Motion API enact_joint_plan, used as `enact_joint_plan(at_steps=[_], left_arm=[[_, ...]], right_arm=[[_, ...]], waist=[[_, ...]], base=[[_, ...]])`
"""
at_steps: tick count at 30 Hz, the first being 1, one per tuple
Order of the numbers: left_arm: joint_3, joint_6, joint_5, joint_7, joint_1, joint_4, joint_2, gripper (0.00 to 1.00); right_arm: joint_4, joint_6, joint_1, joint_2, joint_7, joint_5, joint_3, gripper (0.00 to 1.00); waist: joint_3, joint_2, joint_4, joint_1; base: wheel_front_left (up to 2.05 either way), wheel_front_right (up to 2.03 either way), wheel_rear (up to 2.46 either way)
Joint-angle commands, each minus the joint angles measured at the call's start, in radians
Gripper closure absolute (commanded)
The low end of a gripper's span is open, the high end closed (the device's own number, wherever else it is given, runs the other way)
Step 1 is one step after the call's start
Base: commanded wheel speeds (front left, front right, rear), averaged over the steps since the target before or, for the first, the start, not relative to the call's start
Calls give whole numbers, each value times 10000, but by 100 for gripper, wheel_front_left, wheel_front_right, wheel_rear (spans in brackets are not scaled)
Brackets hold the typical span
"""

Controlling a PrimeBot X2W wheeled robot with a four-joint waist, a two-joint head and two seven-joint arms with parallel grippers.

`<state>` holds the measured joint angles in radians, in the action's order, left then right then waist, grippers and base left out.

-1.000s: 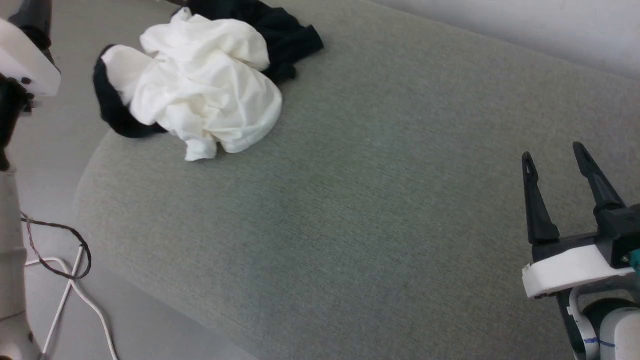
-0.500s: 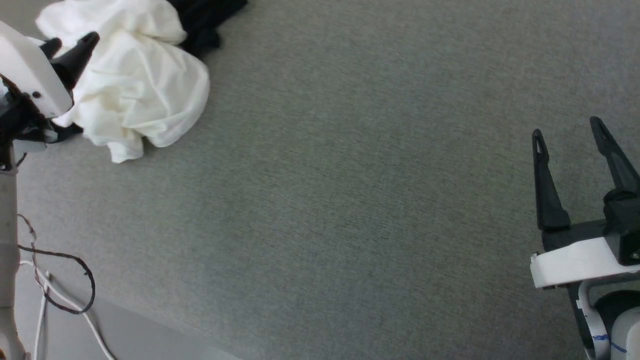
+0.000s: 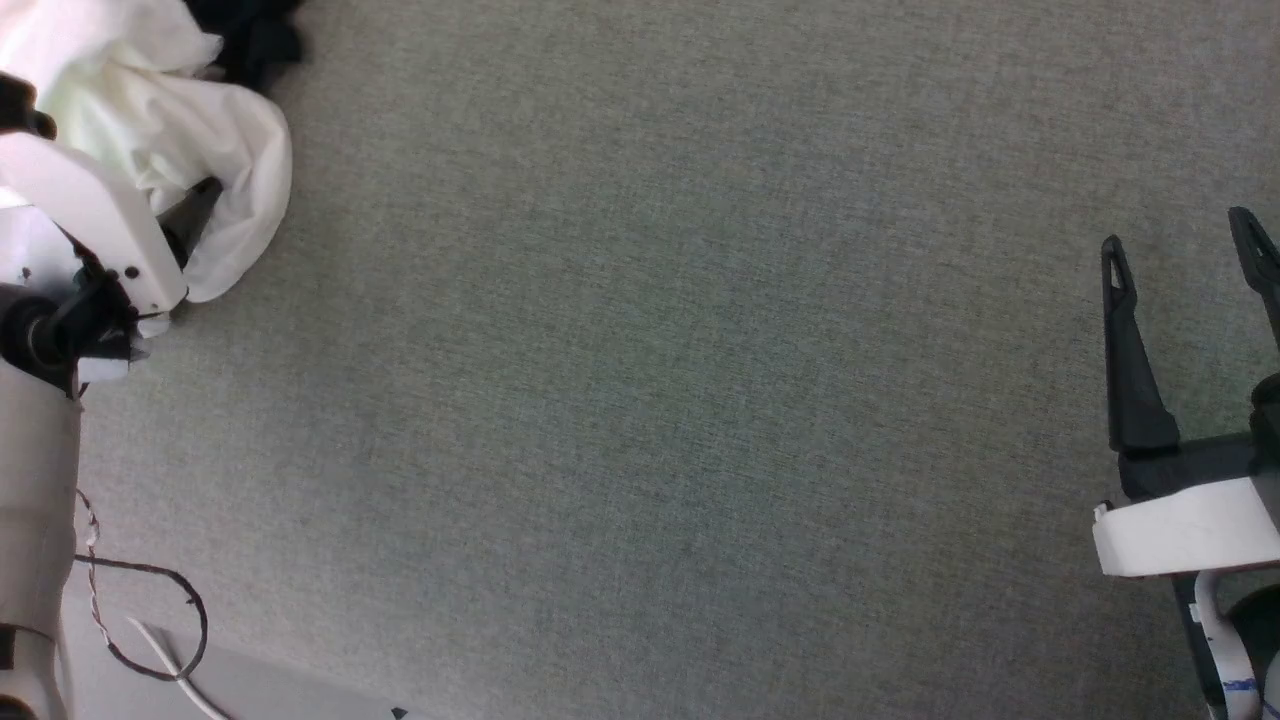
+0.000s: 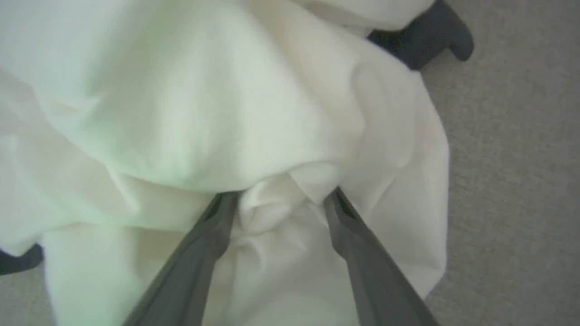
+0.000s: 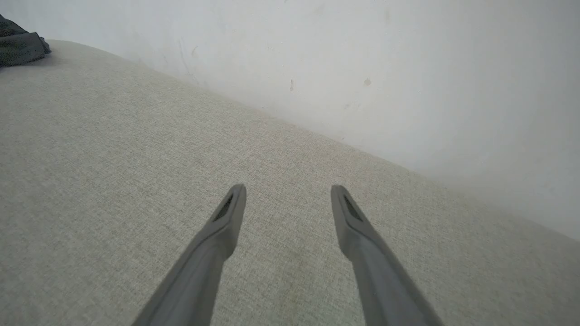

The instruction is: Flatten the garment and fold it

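Grey smooth floor [image 3: 280, 695] is showing nearest, off the low-left edge, with a dark twisted cable [image 3: 203, 615] and a white cable [image 3: 170, 660] looping on it. Low right, a blue ink mark [image 3: 1237, 687] is sitting on a white band of the arm, too small to read. Above it, behind a white moulded shell [image 3: 1185, 530], the right gripper [image 3: 1178, 232] is hovering over bare cushion, well apart from the cloth: long black matte fingers, tapering, slotted at the tips, spread wide and empty. Beneath it the upholstered surface [image 3: 650, 400] is running grey-green, in a fine flat heathered weave. Left gripper [image 4: 280, 199] is likewise gaping, clamping nothing. Its tips are pressing into the garment [image 4: 226, 113], with a small knot of white cloth sitting between them. Garment is lying crumpled at the far-left corner of the surface in the head view: soft smooth white fabric piling in rounded folds, black fabric poking out at the far edge. Farthest back, in the right wrist view, a plain off-white wall [image 5: 408, 90] with small scuffs and specks is meeting the cushion.
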<state>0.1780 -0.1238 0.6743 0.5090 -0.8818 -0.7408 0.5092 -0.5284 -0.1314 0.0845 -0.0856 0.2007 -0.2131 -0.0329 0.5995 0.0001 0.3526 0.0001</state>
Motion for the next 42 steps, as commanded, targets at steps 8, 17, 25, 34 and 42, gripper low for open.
enact_joint_plan(at_steps=[8, 17, 25, 34, 42], left_arm=[[396, -68, -282, -1396, 188, -949, 61, 100], [778, -68, -171, -2468, -2, -1017, 1069, 100], [1043, -68, -511, -2783, -989, 114, 2039, 100], [1461, 307, -1122, -2371, -2521, 1889, 1992, 100], [1798, 1048, -1583, -1724, -4439, 3256, 1191, 100]], right_arm=[[-164, 7, 305, -98, 74, -5, 64, 0], [408, 7, 52, 141, -474, 335, -73, 0], [1322, 7, -261, 336, -1327, 878, -265, 0], [2581, 7, -883, 351, -2342, 2339, -574, 0], [3382, 7, -1185, 352, -3174, 3053, -735, 0]], waist=[[-106, -1, -357, -1], [-1342, -1, -506, -1], [-2829, -1, -490, -1], [-4378, -1, -391, -1], [-5335, -1, -732, -1]], base=[[0, 0, 0], [0, 0, 0], [0, 0, 0], [0, 0, 0], [0, 0, 0]])
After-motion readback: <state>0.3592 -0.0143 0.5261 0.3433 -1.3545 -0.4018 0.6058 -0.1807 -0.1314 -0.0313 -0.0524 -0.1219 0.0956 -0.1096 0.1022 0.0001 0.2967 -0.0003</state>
